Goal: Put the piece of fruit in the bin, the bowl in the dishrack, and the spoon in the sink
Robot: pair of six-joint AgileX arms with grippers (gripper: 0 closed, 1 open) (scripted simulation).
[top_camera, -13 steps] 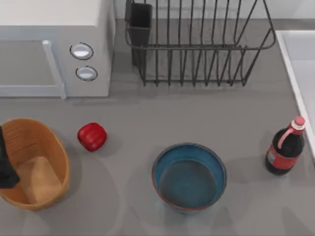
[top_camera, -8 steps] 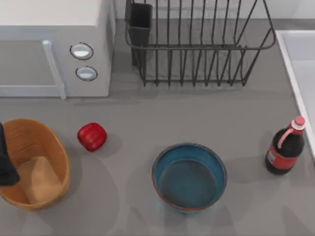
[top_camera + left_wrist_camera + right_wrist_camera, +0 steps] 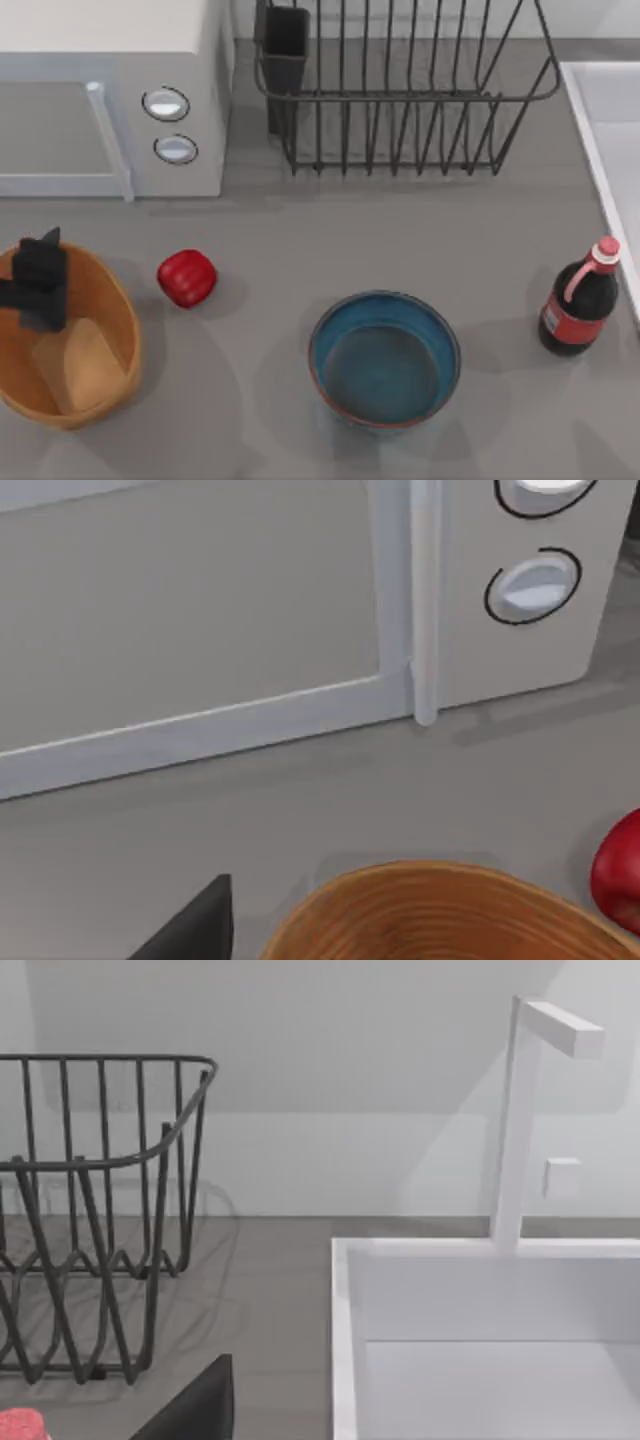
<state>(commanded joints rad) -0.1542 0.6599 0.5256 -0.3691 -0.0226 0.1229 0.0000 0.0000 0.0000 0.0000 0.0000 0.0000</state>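
Grey tabletop carries, nearest, one bowl [image 3: 384, 359] in the middle with open room all round, and one bin [image 3: 68, 340] at the left edge under my left gripper [image 3: 38, 285], whose fingers I cannot tell apart or together. One fruit [image 3: 187, 277] lies just right of the bin, apart from it, and one bottle [image 3: 579, 305] stands near the sink [image 3: 610, 130]. Farthest stand one microwave [image 3: 110, 95] and one dishrack [image 3: 400, 85].
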